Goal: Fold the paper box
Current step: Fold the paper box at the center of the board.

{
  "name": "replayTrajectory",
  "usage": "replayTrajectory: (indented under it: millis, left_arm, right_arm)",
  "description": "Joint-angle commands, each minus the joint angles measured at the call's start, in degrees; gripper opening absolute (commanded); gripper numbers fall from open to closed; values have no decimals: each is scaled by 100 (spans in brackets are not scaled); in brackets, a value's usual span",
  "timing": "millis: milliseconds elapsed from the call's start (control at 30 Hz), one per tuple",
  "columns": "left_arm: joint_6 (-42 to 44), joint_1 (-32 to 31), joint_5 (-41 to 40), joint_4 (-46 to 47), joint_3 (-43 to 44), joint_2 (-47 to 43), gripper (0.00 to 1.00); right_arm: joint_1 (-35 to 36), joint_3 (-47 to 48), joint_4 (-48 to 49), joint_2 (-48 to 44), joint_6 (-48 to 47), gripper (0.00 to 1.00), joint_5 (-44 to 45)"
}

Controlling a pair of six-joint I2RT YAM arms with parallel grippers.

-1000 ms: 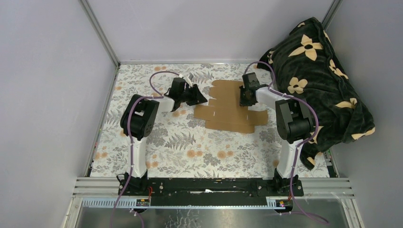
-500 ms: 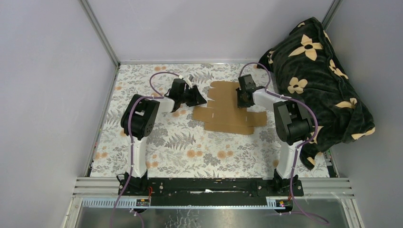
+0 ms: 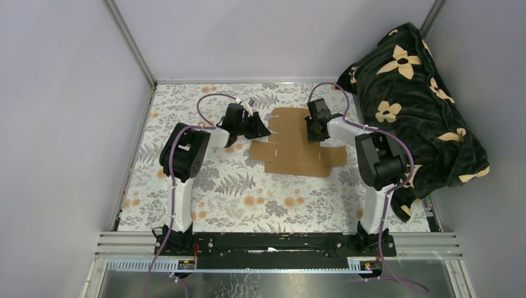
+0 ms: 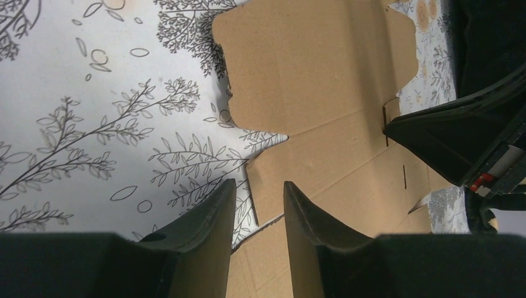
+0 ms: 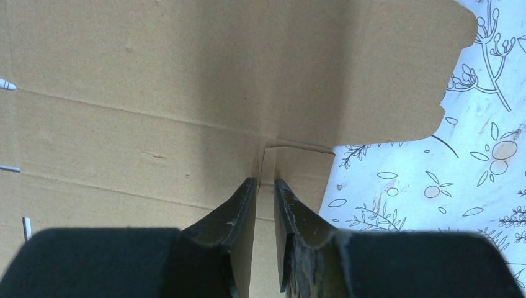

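Cloth: a grey and orange floral cloth [image 3: 217,198] covers the table beneath both grippers.
Room: plain grey walls [image 3: 267,37] close in three sides, with a metal frame [image 3: 131,43] in the corners. A dark blanket [image 3: 422,93] with cream flowers is heaped on the outer side of the right gripper.
Box: the box [image 3: 291,143] is brown cardboard, unfolded. It lies flat on the cloth between the two grippers, flaps spread.
Left gripper: the left gripper [image 4: 259,186] has its jaws parted by a clear gap and grasps nothing. Its tips hang over one side edge of the box, where a notch between flaps meets the cloth.
Right gripper: the right gripper [image 5: 265,181] has its jaws only a narrow slit apart, with nothing pinched between them. Its tips point down at a cut beside a flap near the opposite edge. Whether they touch the cardboard I cannot tell.
Top view only: shows both arms, the walls, the blanket and most of the box's outline.
Left wrist only: shows the right gripper, black, beyond the box from its own tips.
Right wrist only: shows creases running across the cardboard and a rounded flap corner ahead of the tips.
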Motion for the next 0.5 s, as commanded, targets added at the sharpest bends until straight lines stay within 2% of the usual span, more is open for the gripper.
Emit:
replayTrajectory:
  millis: [0,167,467]
  left_arm:
    - [488,-170,-412,-526,122,274,40]
    - [621,-208,-656,-827,39,140,34]
    - [657,-304,-551,-1030,6,32,34]
  right_arm:
    - [162,-325,-822,304,29,25,-301]
    - [168,-320,-824,310,29,25,-284]
    - [168,-327,-770,356,89,25,-357]
